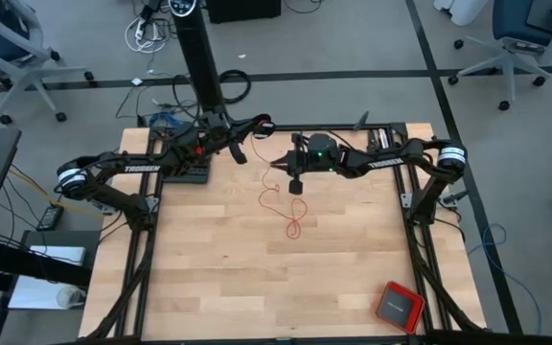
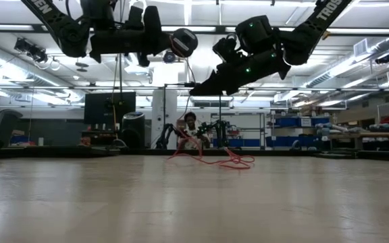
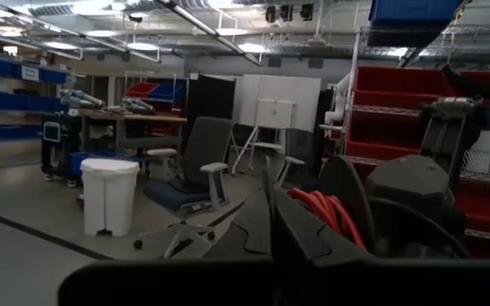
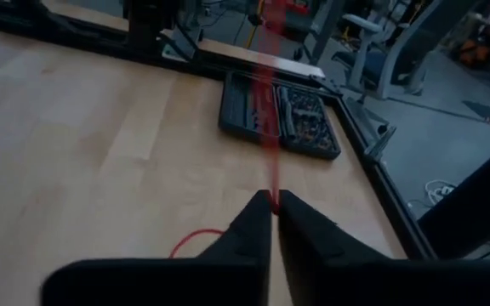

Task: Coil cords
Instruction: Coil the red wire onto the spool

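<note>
Pinching the red cord (image 4: 271, 153) between nearly closed fingertips of the right gripper (image 4: 272, 202), up in the air above the far middle of the wooden table (image 1: 209, 278). Running slack from those fingertips across toward the left gripper (image 1: 254, 126), raised near the table's far edge. Holding a thin strand of the red cord (image 3: 326, 211) in the left gripper, jaws clamped tight. Hanging down from the right gripper to the table, then lying in loose loops (image 1: 293, 222) on the wood just nearer than that gripper, toward the table's centre. Showing in the low view as a low red tangle (image 2: 215, 158) resting on the tabletop beneath both raised arms. Sitting well apart from the cord, a red square box (image 1: 399, 307) with a dark top at the table's near right corner. Lying by the table's far left edge, a dark tray of small parts (image 4: 279, 115), under the left arm.
</note>
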Controlling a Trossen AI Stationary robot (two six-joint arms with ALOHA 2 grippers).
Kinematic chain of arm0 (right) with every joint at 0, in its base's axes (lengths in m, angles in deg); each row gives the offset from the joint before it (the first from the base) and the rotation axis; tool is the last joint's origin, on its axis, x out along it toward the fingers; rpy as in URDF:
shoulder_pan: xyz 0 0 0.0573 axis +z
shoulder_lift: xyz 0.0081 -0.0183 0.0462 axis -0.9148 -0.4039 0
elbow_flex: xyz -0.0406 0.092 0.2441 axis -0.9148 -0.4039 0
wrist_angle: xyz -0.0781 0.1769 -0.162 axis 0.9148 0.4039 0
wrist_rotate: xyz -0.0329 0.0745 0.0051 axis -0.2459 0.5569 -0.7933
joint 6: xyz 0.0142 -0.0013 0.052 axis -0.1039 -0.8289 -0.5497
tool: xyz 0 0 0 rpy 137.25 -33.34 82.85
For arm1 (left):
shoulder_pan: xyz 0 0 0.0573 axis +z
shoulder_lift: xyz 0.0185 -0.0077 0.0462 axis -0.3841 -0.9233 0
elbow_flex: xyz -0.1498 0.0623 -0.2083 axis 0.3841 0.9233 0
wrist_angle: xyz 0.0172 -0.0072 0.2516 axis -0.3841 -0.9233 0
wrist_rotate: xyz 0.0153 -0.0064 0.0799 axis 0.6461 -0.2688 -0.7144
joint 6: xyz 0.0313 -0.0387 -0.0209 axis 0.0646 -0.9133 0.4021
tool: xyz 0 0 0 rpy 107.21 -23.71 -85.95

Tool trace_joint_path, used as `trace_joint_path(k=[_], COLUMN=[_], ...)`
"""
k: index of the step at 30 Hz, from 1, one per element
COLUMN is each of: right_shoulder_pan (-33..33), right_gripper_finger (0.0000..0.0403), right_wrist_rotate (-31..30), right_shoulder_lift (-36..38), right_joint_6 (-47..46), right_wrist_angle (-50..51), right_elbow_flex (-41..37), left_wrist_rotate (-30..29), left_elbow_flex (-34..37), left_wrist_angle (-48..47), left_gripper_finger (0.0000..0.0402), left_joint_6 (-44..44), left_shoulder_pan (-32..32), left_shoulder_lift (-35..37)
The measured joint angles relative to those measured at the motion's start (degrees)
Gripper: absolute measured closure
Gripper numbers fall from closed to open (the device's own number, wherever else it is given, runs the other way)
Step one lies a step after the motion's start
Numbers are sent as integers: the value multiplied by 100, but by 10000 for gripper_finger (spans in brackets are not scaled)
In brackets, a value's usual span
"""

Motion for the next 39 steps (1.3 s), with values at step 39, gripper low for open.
trace_joint_path(k=[39], right_shoulder_pan=[-985], right_gripper_finger=[403], right_wrist_rotate=[-1765], right_shoulder_lift=[1665], right_joint_6=[-658], right_wrist_angle=[1849], right_elbow_flex=[2], left_wrist_rotate=[935], left_elbow_flex=[-205], left_wrist_angle=[-1712], left_gripper_finger=[400], left_joint_6=[1105], left_shoulder_pan=[195], left_shoulder_lift=[4])
